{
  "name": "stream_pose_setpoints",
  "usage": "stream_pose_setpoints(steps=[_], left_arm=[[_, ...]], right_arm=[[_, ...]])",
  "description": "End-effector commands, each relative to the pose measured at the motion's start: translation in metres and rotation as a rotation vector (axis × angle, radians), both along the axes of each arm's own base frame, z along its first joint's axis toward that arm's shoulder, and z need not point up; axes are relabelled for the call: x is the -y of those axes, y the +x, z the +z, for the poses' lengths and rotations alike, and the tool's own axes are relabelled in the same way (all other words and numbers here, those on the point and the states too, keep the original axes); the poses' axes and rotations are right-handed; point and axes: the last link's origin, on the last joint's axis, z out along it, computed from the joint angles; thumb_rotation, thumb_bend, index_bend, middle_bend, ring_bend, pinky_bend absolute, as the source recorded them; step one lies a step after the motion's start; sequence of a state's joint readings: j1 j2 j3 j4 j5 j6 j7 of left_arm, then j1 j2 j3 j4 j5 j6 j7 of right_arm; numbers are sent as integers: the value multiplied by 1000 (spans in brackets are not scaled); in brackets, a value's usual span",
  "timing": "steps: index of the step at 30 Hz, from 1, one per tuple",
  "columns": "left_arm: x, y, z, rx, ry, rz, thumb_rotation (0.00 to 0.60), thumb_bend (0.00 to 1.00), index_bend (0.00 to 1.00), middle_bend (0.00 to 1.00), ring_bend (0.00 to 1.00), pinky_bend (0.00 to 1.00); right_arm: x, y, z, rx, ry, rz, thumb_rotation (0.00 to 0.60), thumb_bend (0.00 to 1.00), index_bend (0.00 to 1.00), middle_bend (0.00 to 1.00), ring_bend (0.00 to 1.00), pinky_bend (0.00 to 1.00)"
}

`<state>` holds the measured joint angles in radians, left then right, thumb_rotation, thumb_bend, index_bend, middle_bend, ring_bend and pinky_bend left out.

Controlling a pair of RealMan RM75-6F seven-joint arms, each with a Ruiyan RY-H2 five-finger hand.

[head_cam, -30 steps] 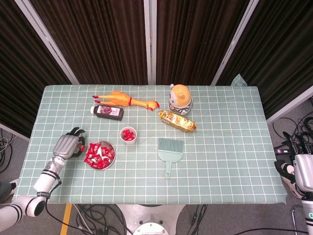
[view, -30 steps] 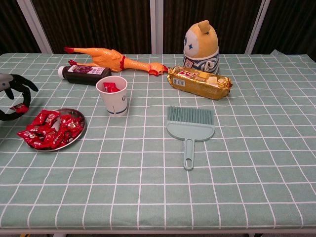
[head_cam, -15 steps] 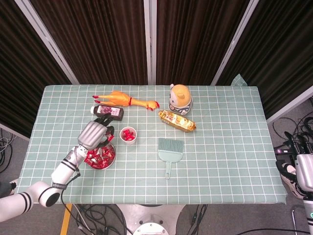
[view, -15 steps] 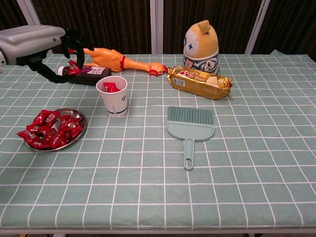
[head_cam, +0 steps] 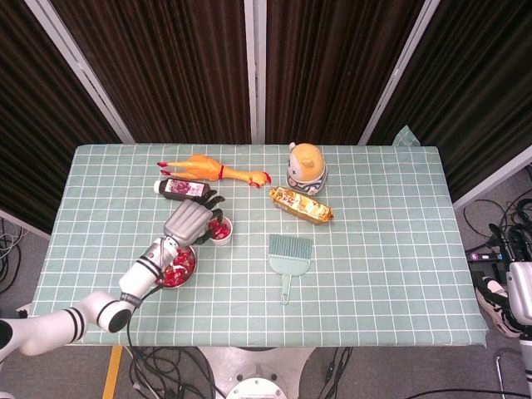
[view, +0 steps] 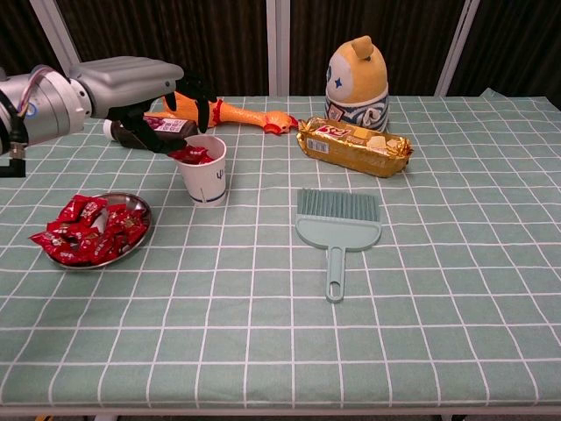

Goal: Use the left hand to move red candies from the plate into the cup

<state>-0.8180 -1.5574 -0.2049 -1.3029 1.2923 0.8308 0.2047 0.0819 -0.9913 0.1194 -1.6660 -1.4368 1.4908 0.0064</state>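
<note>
The white paper cup stands left of the table's middle, with red candies showing inside. A steel plate heaped with red candies lies to its near left. My left hand hovers over the cup's left rim, and its dark fingers curl down around a red candy held right at the cup's mouth. My right hand hangs off the table's right edge; its fingers are too small to read.
Behind the cup lie a dark bottle and an orange rubber chicken. A golden snack pack and a bear-shaped jar sit at the back middle. A teal hand brush lies right of the cup.
My left hand carried a red candy up from beside the plate and rightwards past the bottle; it now sits over the cup. The right hand stayed put.
</note>
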Motion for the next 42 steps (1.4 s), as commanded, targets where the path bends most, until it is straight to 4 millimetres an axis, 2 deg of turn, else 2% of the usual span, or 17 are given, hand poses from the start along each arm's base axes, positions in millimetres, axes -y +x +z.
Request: stream_pose_setpoints(steps=[1, 5, 9, 14, 19, 24, 28, 34, 42], left_arm=[[2, 4, -3, -3, -19, 0, 600, 399, 410, 233, 115, 293], [6, 6, 3, 33, -7, 2, 600, 384, 320, 213, 110, 294], [15, 0, 22, 122, 42, 14, 600, 369, 279, 210, 109, 293], [35, -28, 49, 165, 78, 58, 600, 356, 279, 210, 109, 294], [57, -66, 61, 123, 83, 120, 600, 328, 332, 210, 109, 294], [80, -99, 52, 40, 34, 161, 600, 307, 396, 210, 109, 293], [95, -120, 43, -46, 9, 144, 600, 268, 400, 210, 109, 278], [104, -134, 38, -92, 4, 134, 600, 250, 421, 210, 109, 274], [104, -149, 31, -185, 2, 88, 600, 262, 455, 210, 109, 268]], right_arm=[[1, 0, 0, 1, 2, -1, 600, 209, 92, 312, 103, 264], [2, 0, -1, 5, 4, 1, 600, 209, 91, 311, 103, 264], [3, 0, -2, 5, 5, 3, 600, 210, 92, 311, 102, 264], [3, 1, -2, 6, 8, 11, 600, 210, 91, 312, 102, 264], [4, 2, -2, 7, 13, 21, 600, 209, 91, 312, 103, 266], [4, 4, -4, 7, 20, 28, 600, 209, 91, 311, 103, 267], [4, 6, -4, 5, 23, 36, 600, 209, 91, 311, 102, 267], [4, 7, -5, 4, 24, 37, 600, 209, 91, 311, 102, 267], [3, 7, -4, 3, 18, 38, 600, 209, 91, 311, 102, 267]])
